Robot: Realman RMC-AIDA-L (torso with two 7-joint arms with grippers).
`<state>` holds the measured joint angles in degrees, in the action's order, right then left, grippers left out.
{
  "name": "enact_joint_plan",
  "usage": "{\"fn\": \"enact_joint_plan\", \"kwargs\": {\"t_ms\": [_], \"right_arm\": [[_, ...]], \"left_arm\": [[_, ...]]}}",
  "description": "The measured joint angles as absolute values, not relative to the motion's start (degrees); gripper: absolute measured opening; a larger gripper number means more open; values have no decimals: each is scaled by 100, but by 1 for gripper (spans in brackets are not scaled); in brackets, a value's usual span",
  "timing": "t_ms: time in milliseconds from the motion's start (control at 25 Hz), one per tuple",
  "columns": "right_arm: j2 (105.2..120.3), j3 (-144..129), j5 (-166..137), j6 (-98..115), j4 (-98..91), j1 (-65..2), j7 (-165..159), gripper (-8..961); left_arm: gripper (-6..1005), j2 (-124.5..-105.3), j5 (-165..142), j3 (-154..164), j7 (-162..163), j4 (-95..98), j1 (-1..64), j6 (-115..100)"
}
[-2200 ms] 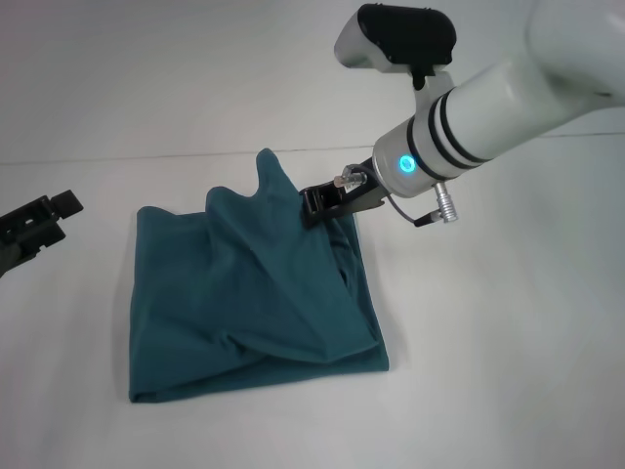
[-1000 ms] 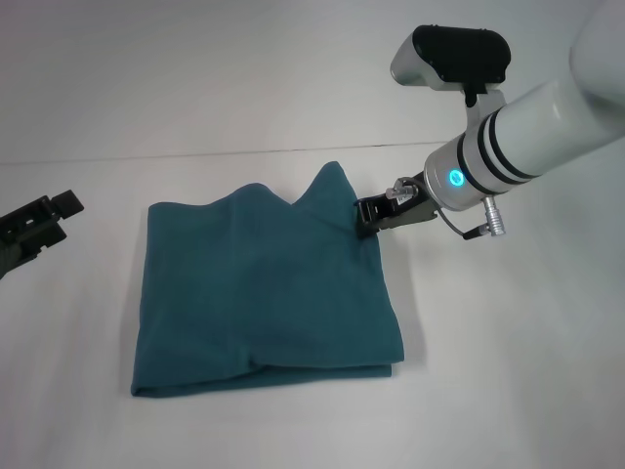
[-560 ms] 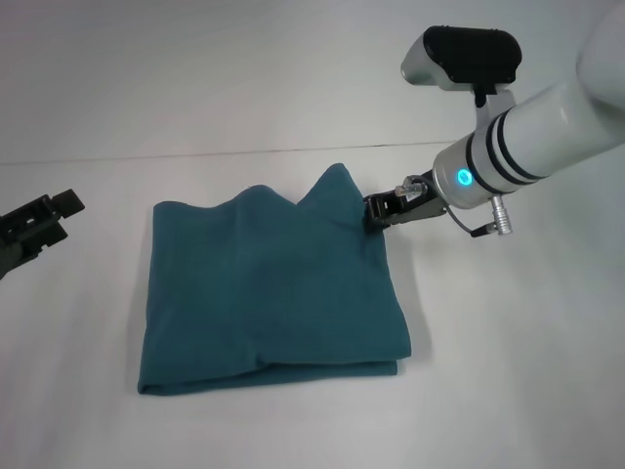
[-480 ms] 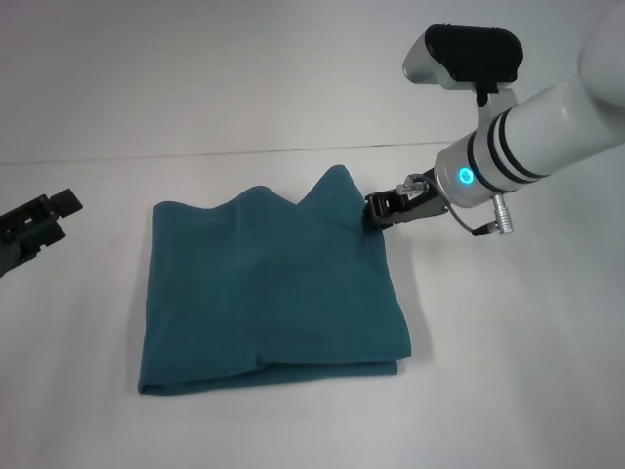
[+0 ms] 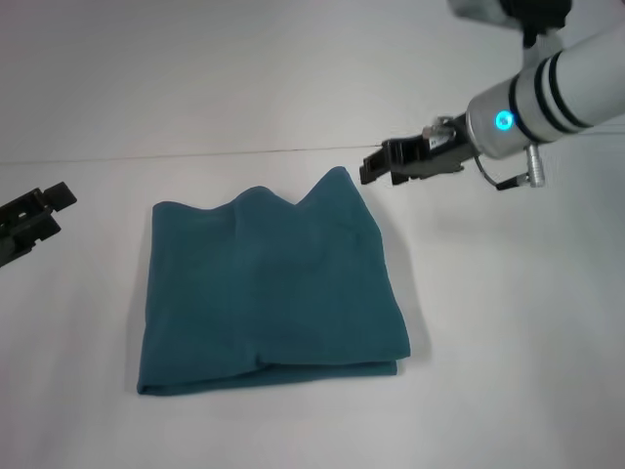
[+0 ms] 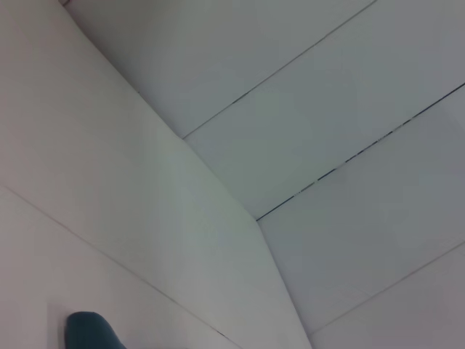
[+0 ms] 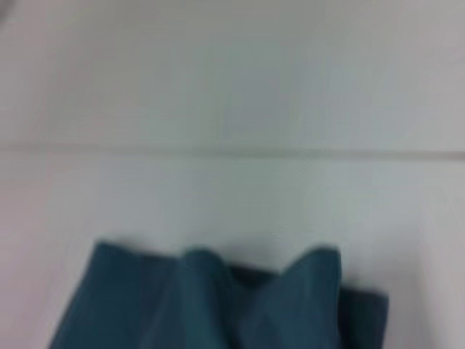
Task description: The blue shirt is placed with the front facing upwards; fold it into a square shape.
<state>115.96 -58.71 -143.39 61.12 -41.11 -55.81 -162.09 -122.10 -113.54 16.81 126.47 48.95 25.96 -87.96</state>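
The blue shirt lies on the white table as a folded, roughly square teal bundle. Its far edge is wavy and rises to a peak at the far right corner. No lettering or collar shows. My right gripper hovers open just beyond that corner, clear of the cloth and holding nothing. The right wrist view looks down on the shirt's wavy far edge. My left gripper is parked at the table's left edge, well away from the shirt. A small patch of the shirt appears in the left wrist view.
The white table extends on all sides of the shirt. A thin dark seam runs across it just beyond the shirt's far edge. No other objects are in view.
The right gripper has let go of the shirt's far right corner and moved up and away from it. The shirt now lies still. The left gripper has risen slightly.
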Motion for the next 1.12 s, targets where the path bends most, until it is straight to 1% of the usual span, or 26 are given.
{"fn": "enact_joint_plan", "kwargs": {"t_ms": [80,200,320,520,640,840,1000,1120], "right_arm": [[11582,-5825,-14247,6133,-4109,-5621,-16173,505],[11598,-5843,-14204,6101,-3808,-5848,-16086,499],[11680,-5850,-14266,5850,-3363,-6116,-15978,493],[11892,-5954,-14281,5089,-2698,-6410,-15923,494],[11973,-6196,-14281,4555,-2332,-6465,-15940,495],[11982,-6402,-14280,4104,-1914,-6471,-15974,496],[11893,-6449,-14364,4344,-2079,-6341,-16082,497],[11830,-6429,-14498,4811,-2658,-6149,-16228,497]], "left_arm": [[751,-12208,-11354,1678,12647,4895,2598,-8785],[751,-12208,-11334,1675,12648,4896,2601,-8782],[751,-12208,-11221,1672,12649,4902,2591,-8780],[751,-12208,-11103,1671,12648,4918,2548,-8781],[751,-12208,-11098,1669,12647,4919,2540,-8777],[751,-12211,-11088,1669,12630,4900,2538,-8762],[751,-12217,-11082,1671,12629,4897,2539,-8757],[751,-12217,-11082,1671,12629,4896,2544,-8755]]}}
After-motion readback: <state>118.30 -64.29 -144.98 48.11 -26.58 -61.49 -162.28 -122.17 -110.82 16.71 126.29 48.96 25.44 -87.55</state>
